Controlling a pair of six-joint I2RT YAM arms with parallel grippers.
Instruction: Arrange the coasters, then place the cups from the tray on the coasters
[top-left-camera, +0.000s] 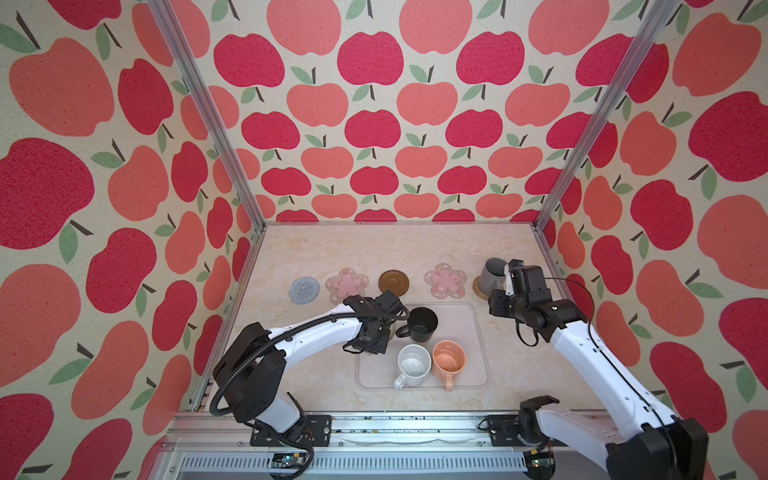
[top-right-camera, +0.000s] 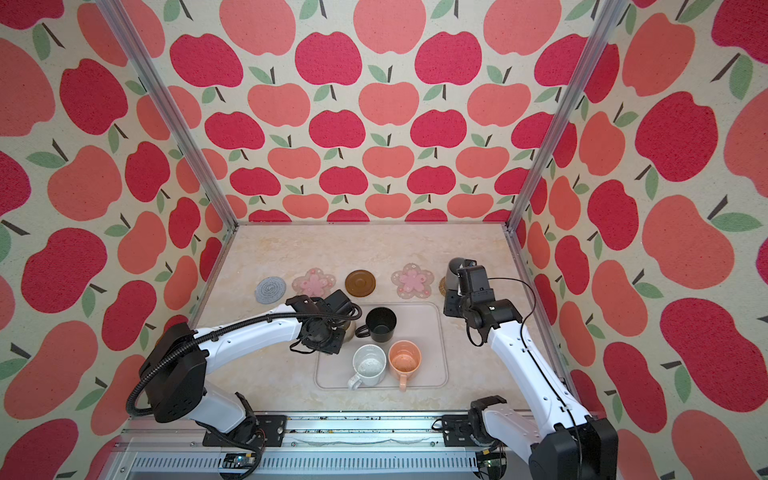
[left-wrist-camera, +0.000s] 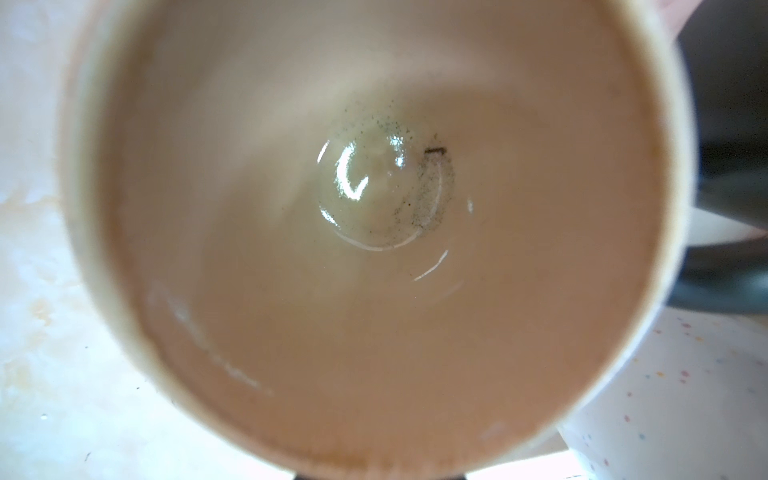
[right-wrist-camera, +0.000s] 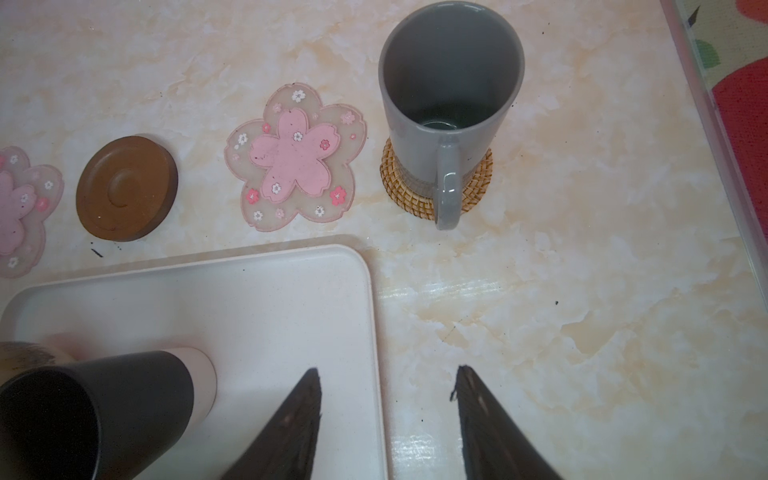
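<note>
A row of coasters lies behind the tray (top-left-camera: 469, 332): grey crocheted (top-left-camera: 304, 289), pink flower (top-left-camera: 347, 284), brown wooden (top-left-camera: 394, 283), pink flower (top-left-camera: 444, 280) and rattan (top-left-camera: 480, 291). The grey cup (top-left-camera: 492, 274) stands upright on the rattan one. The black cup (top-left-camera: 422, 324), white cup (top-left-camera: 412, 365) and peach cup (top-left-camera: 448, 361) stand on the tray. My left gripper (top-left-camera: 374, 334) is over the tray's back left corner, shut on the cream cup (left-wrist-camera: 374, 208), whose inside fills the left wrist view. My right gripper (right-wrist-camera: 386, 374) is open and empty, just in front of the grey cup's handle.
The table is walled in by apple-patterned panels, with metal posts at the back corners. The right wall (right-wrist-camera: 731, 124) runs close beside the grey cup. A metal rail (top-left-camera: 374, 432) carrying both arm bases lines the front edge.
</note>
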